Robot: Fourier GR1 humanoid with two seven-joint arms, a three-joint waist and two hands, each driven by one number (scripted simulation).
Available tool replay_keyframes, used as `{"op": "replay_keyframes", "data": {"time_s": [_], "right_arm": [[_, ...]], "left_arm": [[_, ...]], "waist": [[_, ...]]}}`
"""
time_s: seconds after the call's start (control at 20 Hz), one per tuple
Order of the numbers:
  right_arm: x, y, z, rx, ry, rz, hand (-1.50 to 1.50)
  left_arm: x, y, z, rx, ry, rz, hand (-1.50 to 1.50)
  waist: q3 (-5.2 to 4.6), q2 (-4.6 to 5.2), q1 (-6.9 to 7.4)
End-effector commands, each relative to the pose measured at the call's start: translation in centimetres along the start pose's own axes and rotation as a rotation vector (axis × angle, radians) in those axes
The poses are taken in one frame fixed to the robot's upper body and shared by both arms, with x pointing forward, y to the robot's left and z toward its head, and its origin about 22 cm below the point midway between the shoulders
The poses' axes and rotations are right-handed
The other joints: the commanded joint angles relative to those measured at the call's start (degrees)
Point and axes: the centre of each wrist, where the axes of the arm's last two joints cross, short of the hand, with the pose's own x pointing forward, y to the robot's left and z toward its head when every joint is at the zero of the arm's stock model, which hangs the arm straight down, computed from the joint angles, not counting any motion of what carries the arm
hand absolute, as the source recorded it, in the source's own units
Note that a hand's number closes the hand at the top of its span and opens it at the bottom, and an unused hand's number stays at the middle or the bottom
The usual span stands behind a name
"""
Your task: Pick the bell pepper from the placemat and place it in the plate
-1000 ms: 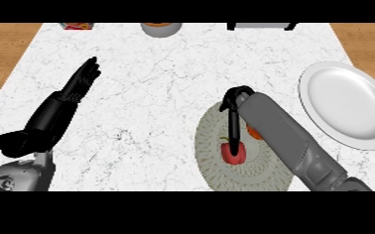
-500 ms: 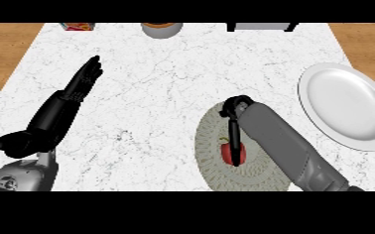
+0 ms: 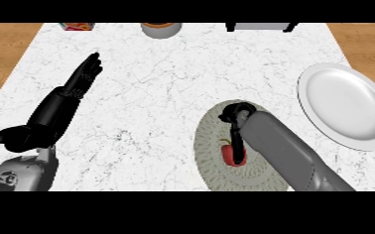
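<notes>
The red bell pepper (image 3: pixel 230 155) lies on the round grey-green placemat (image 3: pixel 211 138) at the lower middle; only its left part shows. My right hand (image 3: pixel 239 116) hangs over it from above, a black finger running down across the pepper and the curled hand closing round it. The black finger hides the pepper's right side. To the right, apart from the placemat, lies the white plate (image 3: pixel 341 104) with nothing on it. My left hand (image 3: pixel 75 86) rests open at the left, fingers straight and pointing away.
A brown-rimmed bowl (image 3: pixel 161 29), a small red item (image 3: pixel 78 27) and a dark-framed object (image 3: pixel 258 27) stand along the counter's far edge. White marble lies between the left hand and the placemat.
My right hand and forearm have shifted down over the pepper, hiding more of its red body. The left hand has stayed where it was.
</notes>
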Motion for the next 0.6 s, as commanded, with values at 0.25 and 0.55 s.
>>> {"op": "replay_keyframes", "data": {"time_s": [0.25, 0.55], "right_arm": [[3.5, 8.2, 4.5, -0.479, -0.267, 0.378, 1.50], [-0.7, 12.0, 6.5, -0.831, -0.377, 0.398, 1.50]], "left_arm": [[-1.6, 0.8, 1.5, 0.056, 0.076, 0.001, 0.00], [-2.1, 1.8, 2.6, 0.088, 0.095, -0.009, 0.00]], "waist": [[1.16, -2.49, -4.99], [1.12, -1.64, -7.56]]}}
